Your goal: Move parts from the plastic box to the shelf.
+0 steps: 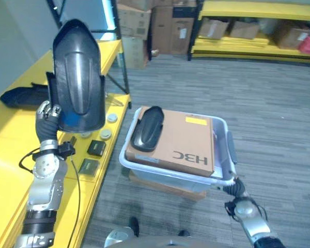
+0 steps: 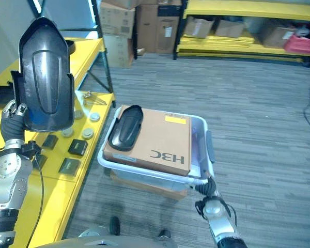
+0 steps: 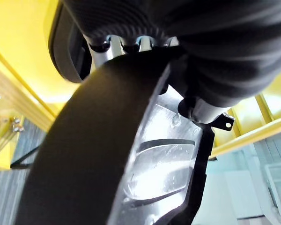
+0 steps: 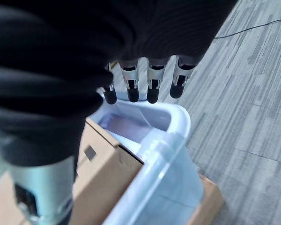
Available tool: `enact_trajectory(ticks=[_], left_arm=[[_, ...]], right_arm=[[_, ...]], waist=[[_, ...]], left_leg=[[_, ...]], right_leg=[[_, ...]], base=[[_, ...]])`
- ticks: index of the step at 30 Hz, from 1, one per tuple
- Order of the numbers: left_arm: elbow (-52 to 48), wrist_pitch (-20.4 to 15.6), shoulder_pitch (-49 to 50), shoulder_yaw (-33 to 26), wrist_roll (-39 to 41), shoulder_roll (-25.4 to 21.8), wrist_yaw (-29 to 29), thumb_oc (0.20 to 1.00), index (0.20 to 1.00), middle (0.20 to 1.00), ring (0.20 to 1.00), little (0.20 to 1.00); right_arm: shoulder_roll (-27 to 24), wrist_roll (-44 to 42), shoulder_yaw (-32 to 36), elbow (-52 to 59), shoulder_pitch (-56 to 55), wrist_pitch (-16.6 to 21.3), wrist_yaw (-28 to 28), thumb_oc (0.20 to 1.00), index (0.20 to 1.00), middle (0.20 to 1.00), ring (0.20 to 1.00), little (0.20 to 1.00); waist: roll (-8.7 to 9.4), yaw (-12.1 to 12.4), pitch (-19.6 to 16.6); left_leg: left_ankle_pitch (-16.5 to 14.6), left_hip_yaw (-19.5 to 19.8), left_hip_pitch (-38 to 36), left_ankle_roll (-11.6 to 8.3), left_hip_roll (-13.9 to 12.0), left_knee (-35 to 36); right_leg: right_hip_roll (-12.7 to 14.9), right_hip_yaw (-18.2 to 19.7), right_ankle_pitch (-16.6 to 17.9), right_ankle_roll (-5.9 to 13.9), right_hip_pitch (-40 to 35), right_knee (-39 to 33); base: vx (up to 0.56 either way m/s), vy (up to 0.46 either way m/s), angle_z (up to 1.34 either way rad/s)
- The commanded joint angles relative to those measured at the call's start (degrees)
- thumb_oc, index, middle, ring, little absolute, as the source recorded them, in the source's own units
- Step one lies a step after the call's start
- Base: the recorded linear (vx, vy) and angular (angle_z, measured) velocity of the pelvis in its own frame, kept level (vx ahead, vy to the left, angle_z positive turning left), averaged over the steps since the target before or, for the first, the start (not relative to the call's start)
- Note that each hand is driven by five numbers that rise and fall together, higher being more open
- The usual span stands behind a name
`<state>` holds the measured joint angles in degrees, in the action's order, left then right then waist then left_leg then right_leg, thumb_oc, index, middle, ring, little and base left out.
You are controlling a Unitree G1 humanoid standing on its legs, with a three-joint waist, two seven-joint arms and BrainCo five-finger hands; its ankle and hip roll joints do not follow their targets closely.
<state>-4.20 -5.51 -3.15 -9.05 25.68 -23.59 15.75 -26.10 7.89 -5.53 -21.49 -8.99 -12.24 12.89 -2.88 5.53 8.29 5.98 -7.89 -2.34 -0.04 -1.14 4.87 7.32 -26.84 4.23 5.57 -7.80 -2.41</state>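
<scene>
My left hand [image 1: 47, 116] is shut on a large black curved cover part [image 1: 77, 77], holding it upright over the yellow shelf [image 1: 10, 155]. The left wrist view shows my fingers [image 3: 140, 44] curled over that part's edge [image 3: 98, 154]. The clear plastic box [image 1: 165, 178] stands on a brown cardboard box beside the shelf. In the plastic box lies another brown cardboard box [image 1: 181, 142] with a smaller black part [image 1: 147, 128] on top. My right hand [image 1: 237, 191] hangs at the box's near right corner, its open fingers [image 4: 152, 84] straight above the rim [image 4: 173, 140], holding nothing.
Small dark rectangular pieces [image 1: 96, 148] and round discs [image 1: 105, 134] lie near the shelf's edge, and a black item [image 1: 20, 95] lies further back on the left. The shelf's black upright [image 1: 121, 62] rises behind the held part. Cardboard boxes and yellow racks [image 1: 248, 46] line the far wall.
</scene>
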Motion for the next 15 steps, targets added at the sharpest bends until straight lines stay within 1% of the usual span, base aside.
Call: enact_trajectory(ticks=[1, 3, 4, 5, 6, 7, 8, 9, 10, 11, 12, 13, 14, 15], left_arm=[[-8.11, -6.07, 0.53, -5.11, 0.14, -4.23, -1.44, 0.2, 0.2, 0.2, 0.2, 0.2], [-10.05, -5.88, 2.71, -6.84, 0.5, -3.89, -1.68, 0.2, 0.2, 0.2, 0.2, 0.2], [-10.47, -5.84, 3.22, -7.21, 0.55, -3.74, -1.65, 0.2, 0.2, 0.2, 0.2, 0.2], [-11.83, -5.35, 4.98, -8.64, 0.79, -2.82, -1.66, 0.2, 0.2, 0.2, 0.2, 0.2], [-12.24, -5.17, 5.64, -8.97, 0.92, -2.43, -1.97, 0.2, 0.2, 0.2, 0.2, 0.2], [-12.32, -5.13, 5.7, -9.06, 0.93, -2.43, -1.98, 0.2, 0.2, 0.2, 0.2, 0.2], [-12.68, -5.15, 6.19, -9.18, 1.39, -2.14, -2.84, 0.2, 0.2, 0.2, 0.2, 0.2], [-12.7, -5.37, 6.36, -8.78, 1.73, -1.75, -4.22, 0.2, 0.2, 0.2, 0.2, 0.2], [-12.51, -5.67, 6.25, -8.38, 1.87, -1.63, -4.88, 0.2, 0.2, 0.2, 0.2, 0.2], [-12.27, -6.03, 5.9, -7.51, 2.08, -1.56, -5.57, 0.2, 0.2, 0.2, 0.2, 0.2], [-12.14, -6.24, 5.67, -6.91, 2.04, -1.6, -5.69, 0.2, 0.2, 0.2, 0.2, 0.2], [-12.01, -6.55, 5.26, -6.04, 1.76, -1.7, -5.74, 0.2, 0.2, 0.2, 0.2, 0.2], [-12.08, -6.7, 4.72, -5.23, 1.25, -1.82, -5.32, 0.2, 0.2, 0.2, 0.2, 0.2], [-12.08, -6.68, 4.16, -4.5, 0.77, -1.89, -4.5, 0.2, 0.2, 0.2, 0.2, 0.2]], right_arm=[[1.44, 3.69, -2.93, -3.0, 1.26, 1.53, -5.07, 1.0, 1.0, 1.0, 1.0, 1.0], [2.12, 2.85, -5.05, -5.74, 0.39, 0.99, -6.12, 1.0, 1.0, 1.0, 1.0, 1.0], [2.39, 2.74, -5.58, -6.43, 0.21, 0.85, -6.33, 1.0, 1.0, 1.0, 1.0, 1.0], [3.66, 3.13, -8.21, -9.59, 0.09, -0.44, -6.61, 1.0, 1.0, 1.0, 1.0, 1.0], [4.38, 2.4, -9.78, -12.18, 0.08, -0.36, -5.55, 1.0, 1.0, 1.0, 1.0, 1.0], [4.43, 2.33, -9.9, -12.39, 0.2, -0.24, -5.45, 1.0, 1.0, 1.0, 1.0, 1.0], [4.93, 2.23, -10.46, -13.44, -0.24, -0.88, -5.26, 1.0, 1.0, 1.0, 1.0, 1.0], [5.42, 0.7, -10.62, -13.45, -1.6, -1.45, -4.49, 1.0, 1.0, 1.0, 1.0, 1.0], [5.57, -0.64, -10.68, -13.11, -2.17, -1.99, -3.7, 1.0, 1.0, 1.0, 1.0, 1.0], [5.74, -2.24, -10.69, -12.43, -2.92, -3.07, -2.66, 1.0, 1.0, 1.0, 1.0, 1.0], [5.74, -2.7, -10.75, -12.33, -3.25, -3.33, -2.2, 1.0, 1.0, 1.0, 1.0, 1.0], [5.75, -3.49, -10.83, -12.44, -3.7, -3.41, -1.43, 1.0, 1.0, 1.0, 1.0, 1.0], [5.82, -4.37, -10.88, -12.93, -4.05, -3.69, -1.19, 1.0, 1.0, 1.0, 1.0, 1.0], [5.89, -5.23, -11.05, -13.77, -4.23, -3.66, -1.05, 1.0, 1.0, 1.0, 1.0, 1.0]], waist=[[1.17, 1.58, -0.72], [1.35, 2.7, -0.25], [1.44, 3.07, -0.03], [1.51, 4.66, 0.85], [1.41, 5.63, 1.37], [1.45, 5.48, 1.37], [1.35, 5.69, 1.83], [1.25, 4.6, 1.98], [1.11, 3.86, 2.0], [0.88, 2.71, 2.07], [0.76, 2.01, 2.07], [0.56, 1.03, 1.98], [0.41, 0.18, 1.89], [0.32, -0.3, 1.83]], left_leg=[[-3.11, 3.27, 0.71, -2.91, -1.2, 0.13], [-1.84, 5.02, 2.2, -3.58, -1.49, 0.01], [-1.88, 5.35, 2.35, -3.79, -1.52, -0.16], [-0.87, 6.36, 3.58, -4.8, -1.89, -0.45], [-0.19, 5.64, 4.41, -5.52, -2.57, -0.74], [-0.18, 5.75, 4.46, -5.54, -2.56, -0.78], [0.38, 3.28, 5.47, -6.17, -3.7, -1.5], [0.88, -3.01, 5.7, -7.65, -6.05, -1.7], [1.6, -5.77, 5.91, -8.02, -6.96, -1.79], [2.9, -10.56, 5.82, -8.45, -8.54, -1.71], [3.53, -13.46, 5.65, -8.6, -9.44, -1.62], [4.52, -17.37, 5.29, -8.75, -10.48, -1.33], [5.51, -21.2, 4.9, -8.86, -11.28, -1.1], [6.21, -23.14, 4.66, -8.95, -11.49, -0.84]], right_leg=[[-0.82, 7.75, -8.85, 1.95, 0.95, 4.54], [-1.49, 7.53, -8.61, 1.29, 1.12, 4.25], [-1.56, 7.49, -8.77, 1.2, 0.92, 4.19], [-1.97, 6.64, -8.47, 0.86, 0.47, 3.45], [-1.97, 5.41, -8.33, 0.78, 0.1, 3.18], [-1.99, 5.31, -8.32, 0.77, 0.06, 3.12], [-1.8, 3.3, -8.24, 0.84, -0.34, 3.01], [-1.49, 0.15, -8.63, 1.49, -1.35, 2.76], [-1.4, -1.61, -8.39, 1.64, -1.51, 2.67], [-1.21, -4.15, -8.18, 1.74, -1.44, 3.01], [-1.03, -5.62, -8.04, 1.73, -1.36, 3.35], [-0.79, -7.67, -7.94, 1.68, -1.23, 3.95], [-0.67, -9.69, -7.85, 1.6, -1.19, 4.4], [-0.67, -10.84, -7.92, 1.51, -1.24, 4.69]], base=[[-0.08, -0.099, 1.54], [-0.08, -0.089, 1.31], [-0.09, -0.106, 0.73], [-0.09, -0.101, 0.49], [-0.09, -0.086, 0.56], [-0.07, -0.046, 0.66], [-0.04, -0.04, 0.87], [-0.07, -0.035, 1.17], [-0.07, 0.003, 1.56], [-0.09, 0.042, 2.37], [-0.08, 0.063, 2.26], [-0.05, 0.076, 1.79], [-0.03, 0.089, 1.03], [0.01, 0.122, 1.51]])
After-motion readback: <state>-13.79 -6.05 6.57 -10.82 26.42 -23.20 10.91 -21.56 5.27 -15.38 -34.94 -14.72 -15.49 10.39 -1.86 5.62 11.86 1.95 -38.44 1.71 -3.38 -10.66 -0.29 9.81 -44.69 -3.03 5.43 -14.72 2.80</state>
